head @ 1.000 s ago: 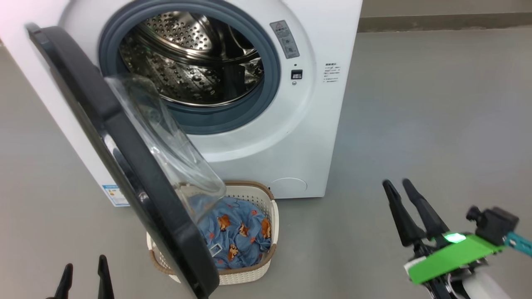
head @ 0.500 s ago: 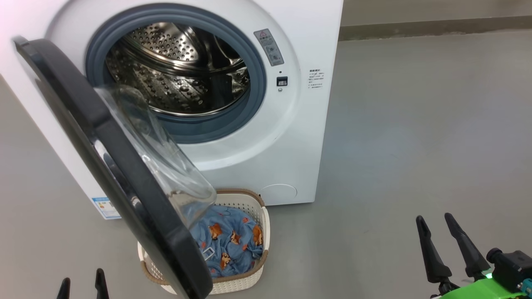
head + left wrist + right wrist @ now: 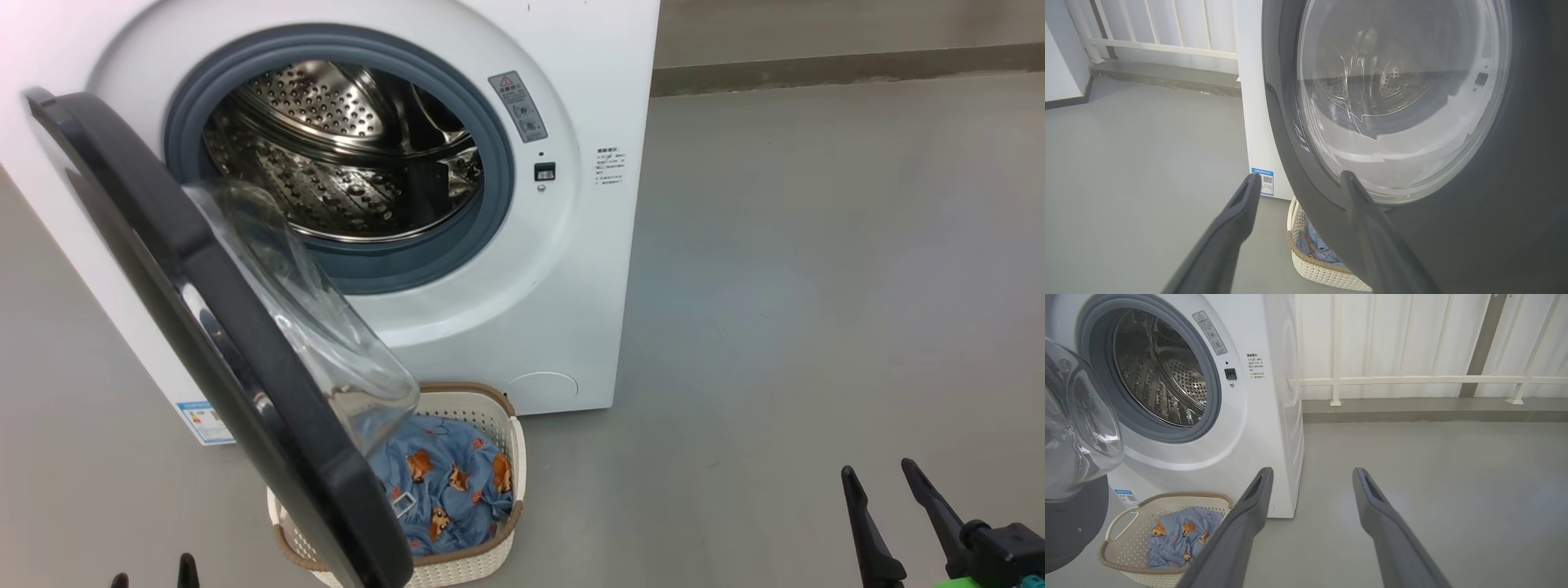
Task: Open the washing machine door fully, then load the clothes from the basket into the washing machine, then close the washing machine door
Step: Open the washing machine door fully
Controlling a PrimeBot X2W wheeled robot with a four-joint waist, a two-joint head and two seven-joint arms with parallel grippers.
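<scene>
At lower centre of the head view, the clothes [image 3: 445, 490] sit bunched in the basket [image 3: 469, 406], half under the swung-out washing machine door [image 3: 155, 237]. Soft, light, floppy stuff, so pinch a raised fold near the middle. Gaping wide and empty: left tool [image 3: 1300, 175], right tool [image 3: 880, 469].
</scene>
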